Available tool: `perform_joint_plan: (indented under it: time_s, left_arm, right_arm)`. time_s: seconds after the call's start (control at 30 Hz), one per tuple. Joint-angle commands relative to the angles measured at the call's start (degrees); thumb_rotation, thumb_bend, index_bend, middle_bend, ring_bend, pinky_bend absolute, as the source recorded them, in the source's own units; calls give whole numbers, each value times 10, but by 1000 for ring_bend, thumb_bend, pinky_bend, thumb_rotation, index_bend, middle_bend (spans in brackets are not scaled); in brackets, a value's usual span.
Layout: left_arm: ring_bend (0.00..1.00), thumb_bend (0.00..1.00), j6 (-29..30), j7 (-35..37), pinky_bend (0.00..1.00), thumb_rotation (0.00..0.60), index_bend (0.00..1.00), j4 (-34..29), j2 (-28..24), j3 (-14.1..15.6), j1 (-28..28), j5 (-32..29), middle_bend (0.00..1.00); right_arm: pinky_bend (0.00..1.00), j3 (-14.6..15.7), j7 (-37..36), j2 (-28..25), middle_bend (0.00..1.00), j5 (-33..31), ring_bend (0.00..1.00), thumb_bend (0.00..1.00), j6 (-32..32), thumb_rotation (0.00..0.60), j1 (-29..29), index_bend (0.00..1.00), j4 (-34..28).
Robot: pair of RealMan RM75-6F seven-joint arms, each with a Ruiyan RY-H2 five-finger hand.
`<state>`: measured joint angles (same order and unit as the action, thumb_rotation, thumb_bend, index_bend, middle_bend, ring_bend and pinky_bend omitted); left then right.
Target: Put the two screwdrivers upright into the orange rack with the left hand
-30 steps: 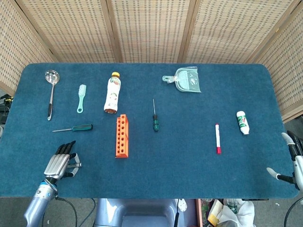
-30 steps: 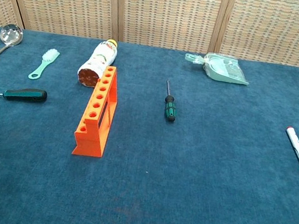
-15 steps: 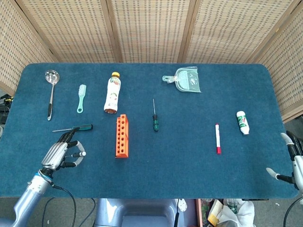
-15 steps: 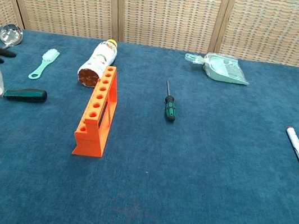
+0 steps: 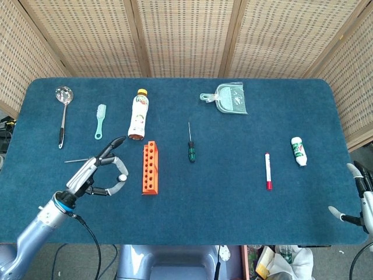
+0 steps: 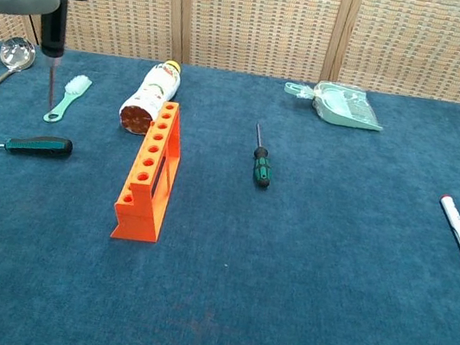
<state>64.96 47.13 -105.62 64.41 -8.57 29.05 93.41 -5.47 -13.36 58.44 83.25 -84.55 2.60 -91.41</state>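
1. lifted and moved forward since earlier, left hand [image 5: 98, 170] hovers, holding a black-handled screwdriver tip down, over left screwdriver [image 5: 76, 160]; right hand [image 5: 356, 198] spread at the table [image 5: 233, 198] edge.
2. chest view: both lie flat, left screwdriver [image 6: 37, 145] at 9 o'clock of orange rack [image 6: 149, 173], right screwdriver [image 6: 260, 164] at 3.

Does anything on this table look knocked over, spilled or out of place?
The bottle lies on its side near the far end of the orange rack, rather than standing upright. Nothing looks spilled or broken.
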Motion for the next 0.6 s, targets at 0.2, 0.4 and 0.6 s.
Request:
perform_joint_plan:
  time_s: [0.2, 0.4, 0.6]
  left_arm:
    - [0, 476, -12, 69, 0, 600, 694, 33, 58, -6, 42, -10, 0]
    - [0, 479, -16, 105, 0, 600, 694, 64, 98, -2, 58, -22, 0]
    - [0, 484, -25, 116, 0, 600, 694, 80, 114, 4, 69, -31, 0]
  right_arm:
    - [0, -2, -8, -2, 0, -4, 0, 0, 2, 600, 1, 0, 2]
    - [0, -4, -17, -3, 0, -9, 0, 0, 9, 600, 2, 0, 6]
    - [0, -7, -28, -7, 0, -14, 0, 0, 11, 600, 3, 0, 7]
